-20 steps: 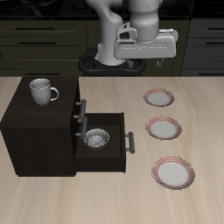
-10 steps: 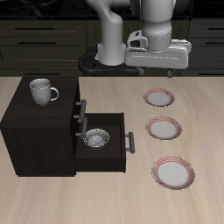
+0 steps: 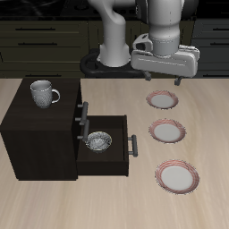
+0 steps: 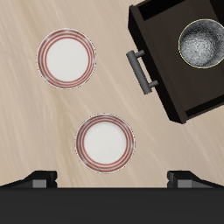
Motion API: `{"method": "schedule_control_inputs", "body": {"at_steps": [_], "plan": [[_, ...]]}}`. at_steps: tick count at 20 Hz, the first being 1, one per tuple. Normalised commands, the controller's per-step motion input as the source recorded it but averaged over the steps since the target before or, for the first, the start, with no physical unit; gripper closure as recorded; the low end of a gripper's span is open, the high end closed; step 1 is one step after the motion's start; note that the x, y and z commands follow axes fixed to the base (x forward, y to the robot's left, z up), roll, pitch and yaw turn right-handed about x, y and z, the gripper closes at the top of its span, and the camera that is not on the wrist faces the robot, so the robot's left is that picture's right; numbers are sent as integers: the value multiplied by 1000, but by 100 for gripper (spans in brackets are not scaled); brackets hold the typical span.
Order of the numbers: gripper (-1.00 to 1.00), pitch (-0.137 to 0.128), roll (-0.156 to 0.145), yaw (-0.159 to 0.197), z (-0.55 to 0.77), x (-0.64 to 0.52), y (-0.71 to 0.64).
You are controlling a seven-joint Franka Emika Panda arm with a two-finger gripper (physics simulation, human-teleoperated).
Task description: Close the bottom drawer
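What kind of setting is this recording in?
Probably a simulated kitchen: dark cupboards behind a light wooden table, three red-rimmed white plates, a grey mug on a small blackish-brown wooden cabinet.

Arm and gripper (image 3: 165, 75) now displaced sideways above the table, away from the cabinet side, compared with one second earlier, gripper body now above the middle plate, high over the tabletop.
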Motion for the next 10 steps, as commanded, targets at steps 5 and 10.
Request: {"method": "schedule_control_inputs", "body": {"at_steps": [5,10], "plan": [[-100,-38,-11,-199,-47,186,41],[-100,-9,-25,-163,-121,239,-50]]}}
